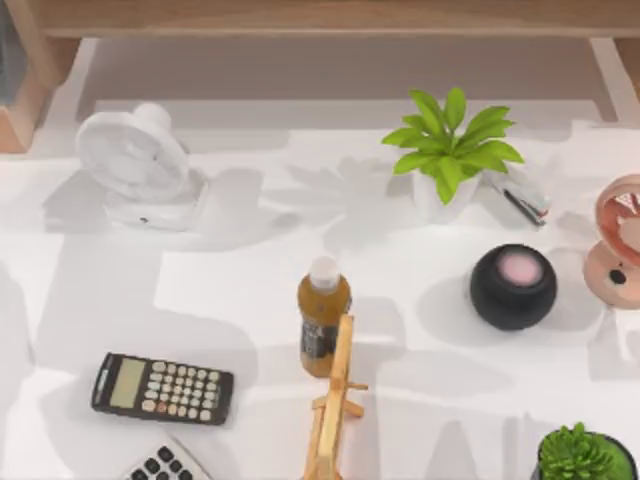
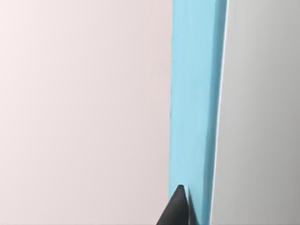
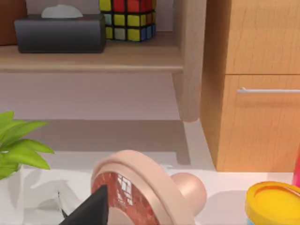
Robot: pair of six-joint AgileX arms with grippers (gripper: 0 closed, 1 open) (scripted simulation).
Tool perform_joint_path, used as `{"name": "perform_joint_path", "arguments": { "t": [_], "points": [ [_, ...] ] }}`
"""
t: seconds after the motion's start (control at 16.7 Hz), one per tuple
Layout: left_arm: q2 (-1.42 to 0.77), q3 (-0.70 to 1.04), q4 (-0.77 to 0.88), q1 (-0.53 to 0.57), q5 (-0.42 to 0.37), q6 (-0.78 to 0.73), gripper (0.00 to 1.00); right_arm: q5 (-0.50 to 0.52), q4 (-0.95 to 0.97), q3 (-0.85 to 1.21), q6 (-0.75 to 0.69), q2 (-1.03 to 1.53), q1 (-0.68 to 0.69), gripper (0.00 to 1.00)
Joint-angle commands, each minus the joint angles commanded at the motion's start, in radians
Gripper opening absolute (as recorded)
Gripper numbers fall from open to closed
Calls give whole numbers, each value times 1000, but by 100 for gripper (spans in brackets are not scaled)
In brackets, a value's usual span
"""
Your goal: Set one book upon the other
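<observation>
**Line up on the blue book before committing**

My left gripper (image 2: pixel 178 208) sits right against a tall blue band that I take for the edge of the blue book (image 2: pixel 197 103). A pale flat surface lies alongside it. I cannot tell how far this gripper is open or whether it has a grip, and I cannot place the book on the table.

I would confirm the grip first, then move slowly and keep the book level. The near clutter needs clearance: the calculator (image 1: pixel 162 388) at the left, and the wooden stand (image 1: pixel 334 410) and the bottle (image 1: pixel 323 315) in the middle.

Farther back stand the white fan (image 1: pixel 135 160) and the plant (image 1: pixel 452 150).

My right gripper (image 3: pixel 91 208) waits by the pink fan (image 3: pixel 136 187) at the right; its opening I cannot tell either.
</observation>
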State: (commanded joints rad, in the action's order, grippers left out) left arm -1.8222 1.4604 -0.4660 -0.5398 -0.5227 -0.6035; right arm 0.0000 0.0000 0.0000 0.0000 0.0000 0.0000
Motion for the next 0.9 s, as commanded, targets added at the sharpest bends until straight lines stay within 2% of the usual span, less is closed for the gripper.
{"name": "perform_joint_path", "arguments": {
  "t": [0.54, 0.9],
  "points": [
    [139, -274, 58, -209, -104, -854, 0, 0, 0, 0, 0, 0, 0, 100],
    [95, -518, 92, -247, -135, -1243, 0, 0, 0, 0, 0, 0, 0, 100]
  ]
}}
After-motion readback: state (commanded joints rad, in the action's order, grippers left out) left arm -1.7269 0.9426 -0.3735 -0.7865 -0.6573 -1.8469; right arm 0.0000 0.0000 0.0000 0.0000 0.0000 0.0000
